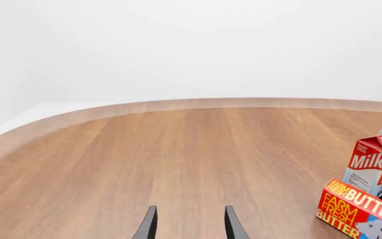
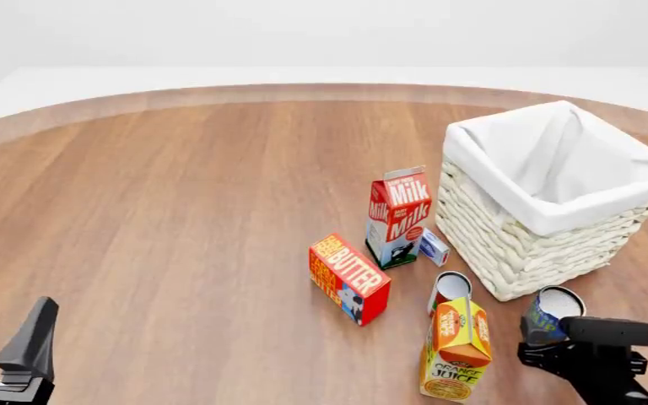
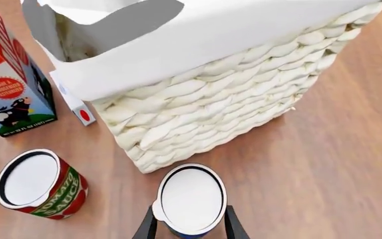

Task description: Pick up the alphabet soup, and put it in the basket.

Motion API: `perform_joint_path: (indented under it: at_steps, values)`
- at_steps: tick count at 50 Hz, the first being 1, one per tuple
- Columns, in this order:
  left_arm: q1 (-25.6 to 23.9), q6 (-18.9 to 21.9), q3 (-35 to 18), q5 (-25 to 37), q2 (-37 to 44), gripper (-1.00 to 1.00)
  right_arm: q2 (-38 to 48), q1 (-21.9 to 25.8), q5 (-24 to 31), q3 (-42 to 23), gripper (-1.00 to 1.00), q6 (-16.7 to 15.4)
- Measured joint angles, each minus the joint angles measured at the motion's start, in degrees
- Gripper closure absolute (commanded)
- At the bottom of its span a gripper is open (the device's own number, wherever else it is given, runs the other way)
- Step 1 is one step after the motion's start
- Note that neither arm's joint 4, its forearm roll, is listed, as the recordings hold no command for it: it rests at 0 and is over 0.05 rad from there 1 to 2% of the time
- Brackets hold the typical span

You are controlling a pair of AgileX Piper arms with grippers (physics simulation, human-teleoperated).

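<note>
My right claw [image 3: 188, 226] straddles the alphabet soup [image 3: 192, 200], fingers set on either side of the can's blue body near the table's [image 2: 189, 211] near right corner, just in front of the basket [image 2: 549, 211]. Whether the fingers already press on the can I cannot tell; it stands upright with its pale top showing, and in the front view it appears to sit on the table and not yet in the air.

I judge the step in hand to be the grasp itself. The next move calls for a firm pinch, a straight lift high enough to clear the cloth-lined rim, then a short carry forward over the basket's open mouth before letting go.

My left claw [image 1: 188, 224] hangs idle over bare wood near the table's near left corner, fingers apart and holding nothing.

By my count the table carries one basket, two cans (the alphabet soup and a tomato sauce can [image 3: 40, 184] just beside it), one milk carton [image 2: 397, 215], one orange juice carton [image 2: 457, 350], one butter box [image 2: 349, 277], and one small white box [image 2: 434, 246] lying between the milk carton and the basket.
</note>
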Motion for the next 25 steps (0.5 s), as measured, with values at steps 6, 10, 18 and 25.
perform_joint_path:
  at_steps: [6,10,18,25]
  values:
    - [0.0,0.0,0.0,0.0,0.0,-1.0,1.0,-0.07,-0.46,0.0,-1.0,0.16]
    - [0.0,0.0,0.0,0.0,0.0,-1.0,1.27,0.18,-0.67,0.0,1.0,0.17]
    - [0.0,0.0,0.0,0.0,0.0,-1.0,1.31,0.48,-0.81,0.0,1.0,0.11]
    - [0.0,0.0,0.0,0.0,0.0,-1.0,0.55,0.46,-0.56,0.0,1.0,0.25]
